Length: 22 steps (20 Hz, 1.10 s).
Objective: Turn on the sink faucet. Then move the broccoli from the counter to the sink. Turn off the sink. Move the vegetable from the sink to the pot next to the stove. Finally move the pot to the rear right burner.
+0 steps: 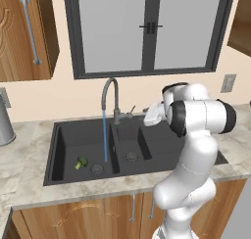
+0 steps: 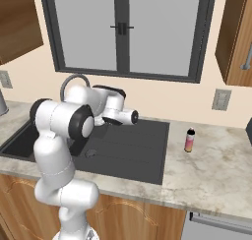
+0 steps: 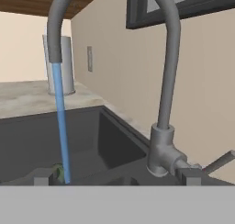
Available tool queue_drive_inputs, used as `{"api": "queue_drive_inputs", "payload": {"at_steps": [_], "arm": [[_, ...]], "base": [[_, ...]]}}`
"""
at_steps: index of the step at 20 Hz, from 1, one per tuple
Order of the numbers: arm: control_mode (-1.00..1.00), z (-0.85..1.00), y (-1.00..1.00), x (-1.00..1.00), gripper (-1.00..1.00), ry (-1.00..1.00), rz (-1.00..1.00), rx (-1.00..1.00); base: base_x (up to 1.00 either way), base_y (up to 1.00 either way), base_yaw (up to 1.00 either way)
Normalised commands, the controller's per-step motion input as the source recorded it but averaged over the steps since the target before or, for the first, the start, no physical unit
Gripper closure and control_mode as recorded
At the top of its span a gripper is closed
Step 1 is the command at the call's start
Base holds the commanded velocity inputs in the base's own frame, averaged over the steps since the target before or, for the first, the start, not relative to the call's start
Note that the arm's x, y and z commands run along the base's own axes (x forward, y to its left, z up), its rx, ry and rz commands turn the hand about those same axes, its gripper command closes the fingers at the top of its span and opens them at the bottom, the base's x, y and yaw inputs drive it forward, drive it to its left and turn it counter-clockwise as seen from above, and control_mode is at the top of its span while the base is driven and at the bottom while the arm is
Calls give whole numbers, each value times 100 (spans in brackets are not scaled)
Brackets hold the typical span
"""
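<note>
Running water: a thin blue stream falls from the sink faucet [image 1: 111, 98] into the large basin of the sink [image 1: 63, 150], so the tap is on.
Broccoli: the broccoli [image 1: 80, 162] lies on the floor of the large basin, just beside the round drain and to one side of the stream, not under it.
Gripper: the gripper [image 3: 117, 176] hovers level with the base of the faucet, its two grey fingertips [image 3: 43, 176] spread wide apart with nothing between them.
Lever: in the hand view the small lever handle [image 3: 221, 161] sticks out to the side of the faucet base, outside the open jaws and not touched.
Likely step: judging by the water and the vegetable in the basin, shutting off the tap seems next.
Risk one: the lever sits off to one side of the fingers, so a straight push could strike the faucet body and miss the lever.
Risk two: a glancing contact could swing the spout and leave the water running.
Risk three: a later reach for the small floret could nudge it toward the drain or the basin wall.
Surroundings: a steel canister [image 1: 5, 125] stands on the counter [image 1: 19, 184] well apart from the sink; a small bottle [image 2: 189, 139] stands on the far side.
</note>
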Motion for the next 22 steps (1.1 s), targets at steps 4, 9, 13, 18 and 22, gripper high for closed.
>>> {"api": "queue_drive_inputs", "payload": {"at_steps": [4,9,13,18,22], "arm": [[-100,-3,-1,42,-100,0,0,0],[-100,-7,-8,34,-100,-1,0,0],[-100,-5,-9,31,-100,-2,1,0],[-100,-5,-7,27,-100,-3,1,0],[-100,-9,-2,20,-100,-2,1,0]], "base": [[0,0,0],[0,0,0],[0,0,0],[0,0,0],[0,0,0]]}}
